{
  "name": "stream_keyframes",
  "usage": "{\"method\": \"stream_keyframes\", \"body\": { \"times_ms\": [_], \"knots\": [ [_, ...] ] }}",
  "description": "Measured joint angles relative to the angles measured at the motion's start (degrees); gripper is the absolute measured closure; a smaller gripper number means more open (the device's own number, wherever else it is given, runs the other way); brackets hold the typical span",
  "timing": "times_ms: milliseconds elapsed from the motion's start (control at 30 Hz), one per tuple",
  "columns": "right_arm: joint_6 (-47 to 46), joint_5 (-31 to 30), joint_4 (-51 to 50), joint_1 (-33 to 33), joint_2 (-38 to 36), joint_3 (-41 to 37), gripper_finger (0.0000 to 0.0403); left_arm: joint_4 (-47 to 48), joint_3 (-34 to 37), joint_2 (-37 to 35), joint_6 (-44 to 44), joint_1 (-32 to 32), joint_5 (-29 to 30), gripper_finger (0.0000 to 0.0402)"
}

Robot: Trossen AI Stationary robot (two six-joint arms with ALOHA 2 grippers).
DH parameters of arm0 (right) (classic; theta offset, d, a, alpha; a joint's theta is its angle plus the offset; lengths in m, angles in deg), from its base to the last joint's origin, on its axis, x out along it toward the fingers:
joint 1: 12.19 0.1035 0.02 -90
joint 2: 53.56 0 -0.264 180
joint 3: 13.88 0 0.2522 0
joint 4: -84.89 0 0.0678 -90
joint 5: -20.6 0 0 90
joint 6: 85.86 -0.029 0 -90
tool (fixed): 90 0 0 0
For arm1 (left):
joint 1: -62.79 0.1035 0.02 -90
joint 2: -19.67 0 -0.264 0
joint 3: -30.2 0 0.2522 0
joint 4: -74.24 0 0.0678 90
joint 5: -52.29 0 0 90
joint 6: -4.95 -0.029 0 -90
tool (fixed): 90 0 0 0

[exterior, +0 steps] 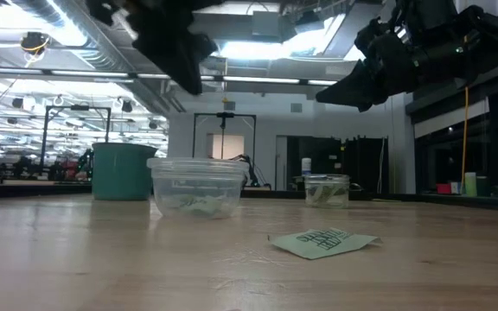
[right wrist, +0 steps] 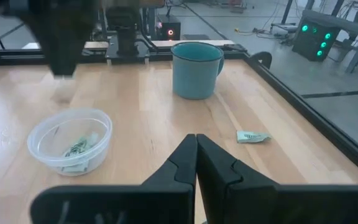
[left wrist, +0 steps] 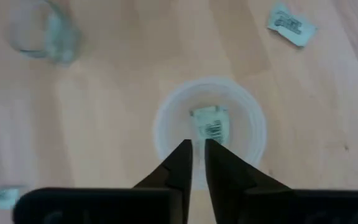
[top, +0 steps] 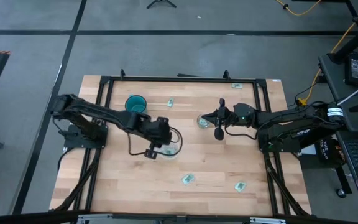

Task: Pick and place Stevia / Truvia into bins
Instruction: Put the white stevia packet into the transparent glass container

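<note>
From above, over the wide translucent cup point(top: 168, 150) at mid-counter point(top: 123, 186), hangs the left pincer point(top: 161, 144), fingers nearly pressed together and pinching nothing visible. Toward the near edge lie two loose packets, one point(top: 188, 180) nearer the left arm, another point(top: 239, 185) farther right; up by the teal cup point(top: 135, 104) rests a third packet point(top: 170, 101), and a fourth point(top: 237, 86) sits at the far edge. Beside the small glass cup point(top: 202, 121) waits the right pincer point(top: 220, 120), pressed shut and empty. Judged likeliest as next target: the near-centre packet, closer to the left arm and just toward the near edge from the wide cup. At counter height, shows that packet point(exterior: 324, 243) flat and slightly crumpled, pale green with print, long axis running roughly across the picture, in front of the wide cup point(exterior: 196, 186) and the glass cup point(exterior: 326, 190), both already holding paper. Past the left wrist's fingers point(left wrist: 178, 167), almost touching, sits a packet with barcode point(left wrist: 211, 123) inside the wide cup point(left wrist: 253, 124), straight ahead and below; well apart lies a loose packet point(left wrist: 291, 25), tilted. Past the right wrist's shut fingers point(right wrist: 185, 162), a crumpled packet point(right wrist: 252, 137) lies near the teal cup point(right wrist: 196, 68).
</note>
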Motion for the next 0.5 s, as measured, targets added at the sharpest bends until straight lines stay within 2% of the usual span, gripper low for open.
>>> {"method": "stream_keyframes", "body": {
  "times_ms": [200,400,500],
  "knots": [
    [-0.23,0.66,-0.41,0.13,0.00,-0.02,0.0389,-8.15,9.15,-8.58,0.85,0.20,4.09,0.0398],
    [-1.10,1.86,-4.16,0.95,-0.02,-0.02,0.0389,-32.39,25.41,-15.36,-1.14,0.20,4.06,0.0400],
    [-2.40,1.87,-7.02,1.72,-0.02,-0.02,0.0389,-40.68,31.32,-17.28,-3.55,0.23,4.09,0.0399]
  ]
}}
